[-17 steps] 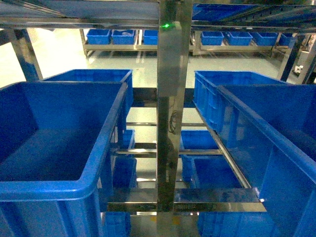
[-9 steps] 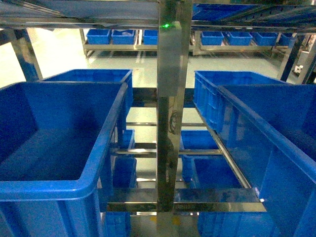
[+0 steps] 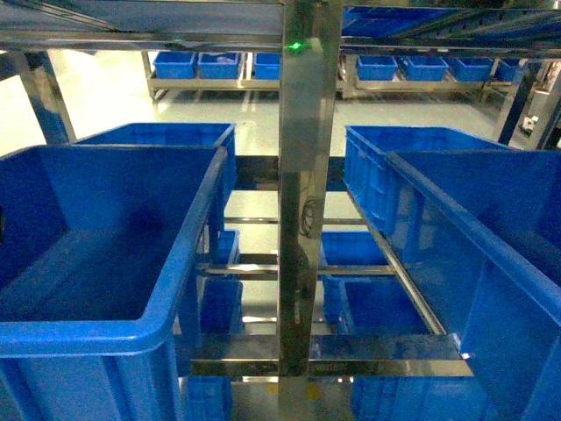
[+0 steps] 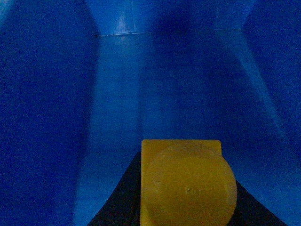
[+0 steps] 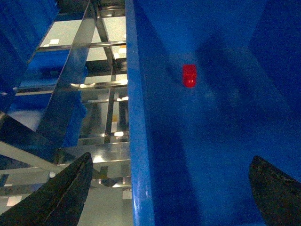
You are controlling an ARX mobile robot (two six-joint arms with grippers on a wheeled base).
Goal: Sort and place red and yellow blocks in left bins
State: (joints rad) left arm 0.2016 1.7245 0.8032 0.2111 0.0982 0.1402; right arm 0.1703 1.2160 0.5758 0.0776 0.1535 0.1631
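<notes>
One yellow block (image 4: 188, 186) is clamped by the left gripper (image 4: 188, 207) over a blue crate floor (image 4: 178, 89); one red block (image 5: 189, 76) is seen lying inside another crate (image 5: 136, 117), whose rim is straddled by the wide-open, empty right gripper (image 5: 171, 188).

The yellow block (image 4: 187, 184) runs off the left wrist picture's bottom edge, seemingly hiding the left claw (image 4: 188, 207), whose fingers barely show.

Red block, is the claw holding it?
No, the red block lies alone on the blue bin's floor, far ahead of the open right claw.

A block (image 5: 189, 76) lies inside the crate (image 5: 141, 141), right of the rack (image 5: 70, 94).
</notes>
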